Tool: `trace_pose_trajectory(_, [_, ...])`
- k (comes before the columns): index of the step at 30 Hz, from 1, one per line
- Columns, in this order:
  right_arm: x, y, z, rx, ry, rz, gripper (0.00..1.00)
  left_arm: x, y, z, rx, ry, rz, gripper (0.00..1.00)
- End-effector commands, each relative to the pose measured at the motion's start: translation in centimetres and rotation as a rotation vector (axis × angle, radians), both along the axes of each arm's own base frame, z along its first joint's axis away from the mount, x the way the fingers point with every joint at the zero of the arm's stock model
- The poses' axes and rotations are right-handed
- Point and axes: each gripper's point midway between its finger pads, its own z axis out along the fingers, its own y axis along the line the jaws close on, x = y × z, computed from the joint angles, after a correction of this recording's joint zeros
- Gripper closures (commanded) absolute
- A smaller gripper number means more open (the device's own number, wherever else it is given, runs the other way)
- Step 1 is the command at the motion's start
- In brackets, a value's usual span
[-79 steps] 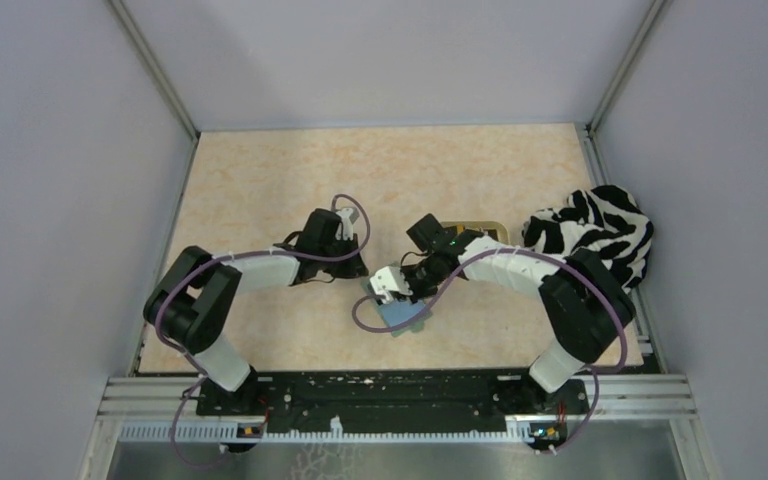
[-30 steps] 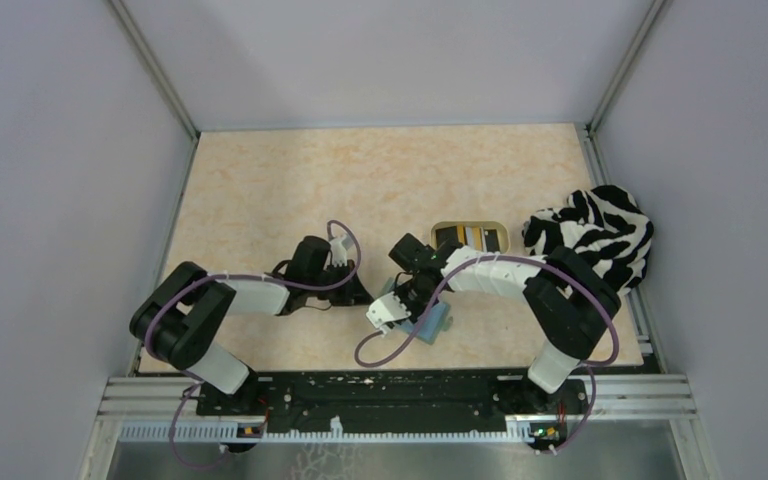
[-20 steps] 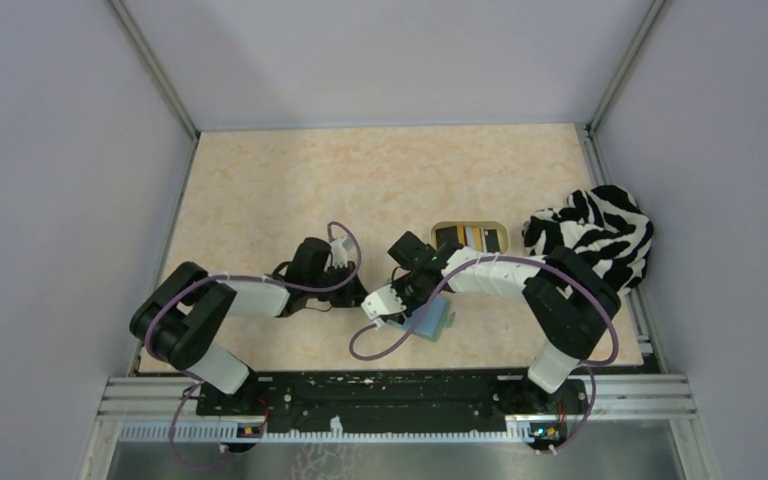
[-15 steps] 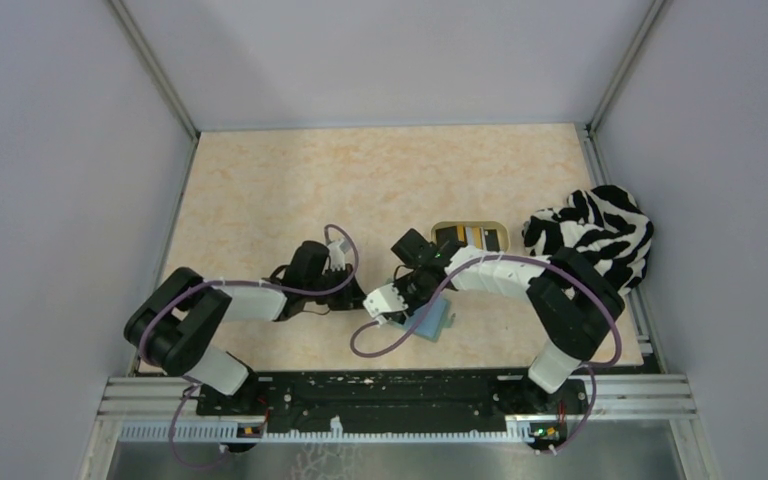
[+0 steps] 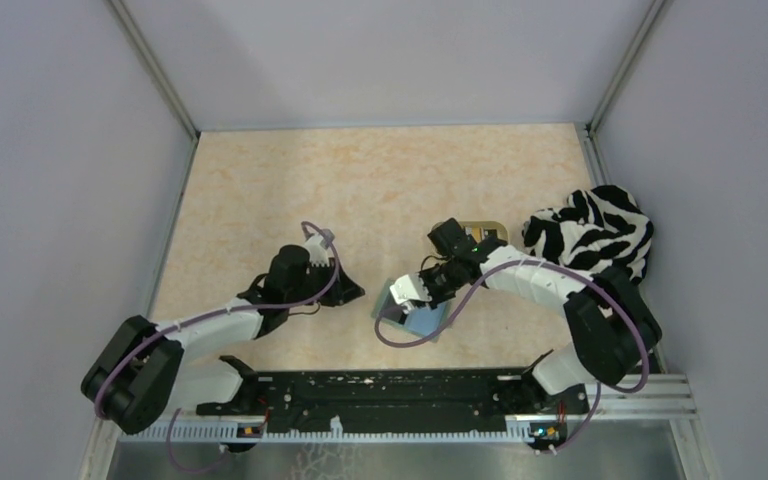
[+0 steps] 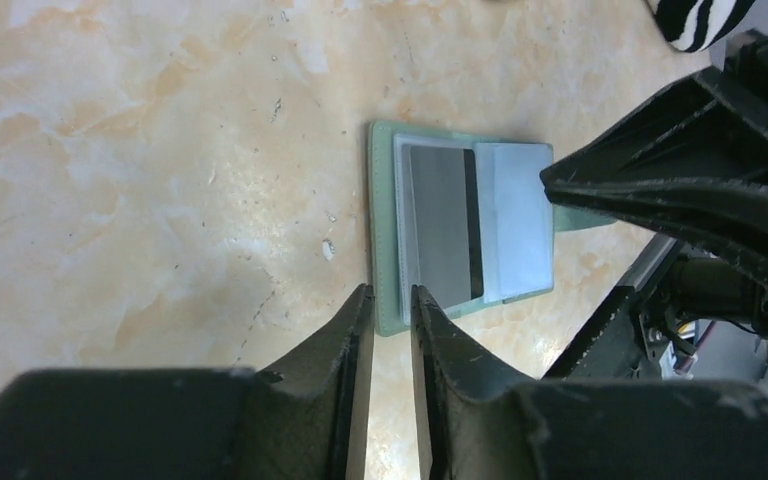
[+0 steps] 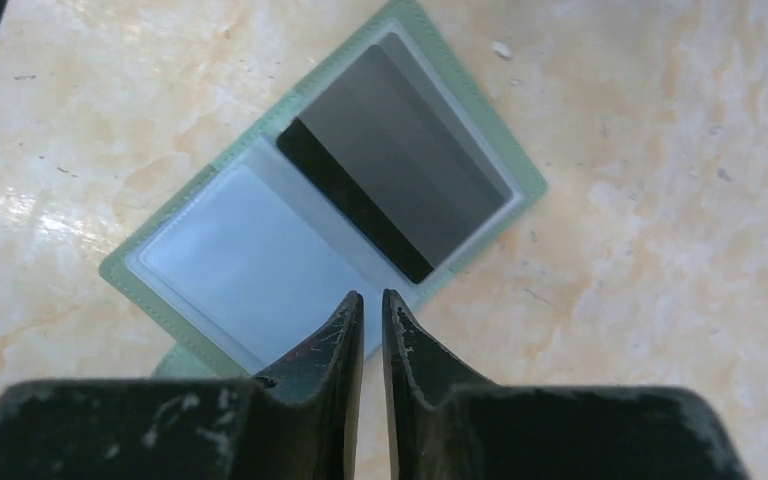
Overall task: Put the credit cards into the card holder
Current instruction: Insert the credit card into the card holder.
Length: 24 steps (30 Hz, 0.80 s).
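While both claws hang released, claws: left gripper [image 6: 390,292] and right gripper [image 7: 371,297], narrowly parted, empty.
Holder: pale-green folding card holder [image 7: 250,250] open beneath us, flat black credit card [image 7: 400,165] pocketed.
Next: tan tray [image 5: 490,227] beyond holder; we pinch one card's edge.

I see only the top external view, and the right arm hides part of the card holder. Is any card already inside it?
Observer: Yes. The wrist views show the card holder lying open, with one dark card in a clear pocket.
Operator: And the other pocket?
Observer: The other pocket looks empty; only pale blue lining shows.
Operator: Do the right jaws hold anything?
Observer: No. They stand slightly apart over the holder, nothing between them.
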Motion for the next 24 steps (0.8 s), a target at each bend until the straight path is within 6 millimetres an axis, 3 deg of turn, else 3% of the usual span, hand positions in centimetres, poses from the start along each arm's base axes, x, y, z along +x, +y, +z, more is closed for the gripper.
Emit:
trace_pose_trajectory(1, [-0.6, 1.5, -0.9, -0.014, -0.061, 0.085, 0.93, 0.0, -0.1, -1.0, 0.025, 0.005, -0.015, 0.76])
trace_pose_trajectory(3, [-0.6, 1.8, -1.6, -0.066, -0.101, 0.108, 1.00, -0.4, -0.5, -1.6, 0.017, 0.039, -0.040, 0.82])
trace_pose_trajectory(7, [-0.5, 1.8, -2.7, -0.141, -0.151, 0.129, 1.00, -0.8, -1.2, -2.8, 0.005, 0.086, -0.074, 0.87])
trace_pose_trajectory(24, [-1.2, 0.8, -4.7, -0.345, -0.197, 0.244, 0.98, -1.5, -1.5, -5.5, 0.025, 0.168, -0.105, 0.89])
